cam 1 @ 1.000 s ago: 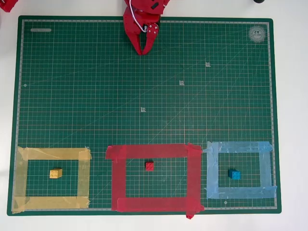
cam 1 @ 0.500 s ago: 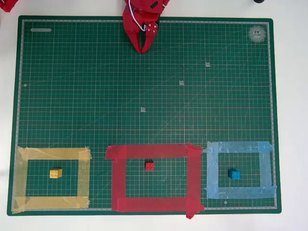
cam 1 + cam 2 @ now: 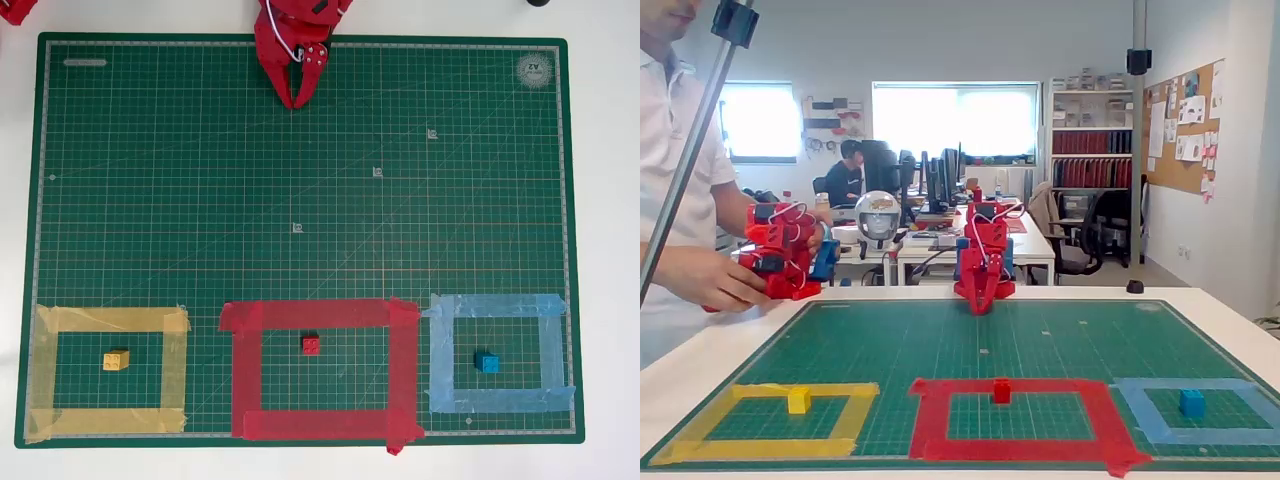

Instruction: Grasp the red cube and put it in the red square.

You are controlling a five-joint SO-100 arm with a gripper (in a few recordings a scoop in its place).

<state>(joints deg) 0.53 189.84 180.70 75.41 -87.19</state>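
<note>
From above, the gripper [image 3: 296,100] is sitting at the mat's [image 3: 150,200] far edge, fingers pinched together on nothing, while the red cube [image 3: 312,345] is lying inside the red square [image 3: 404,370]. From the front, the gripper [image 3: 981,306] is pointing down, well apart from the red cube [image 3: 1001,391]. A fresh grab risks knocking it onto the tape.

There are three small studded blocks: one red cube [image 3: 311,345], one yellow block [image 3: 116,360] and one blue block [image 3: 487,363]. There are three tape outlines: one red square [image 3: 320,315], one yellow tape outline [image 3: 110,320] and one light-blue tape outline [image 3: 497,306]. All lie on one green cutting mat [image 3: 300,180].
</note>
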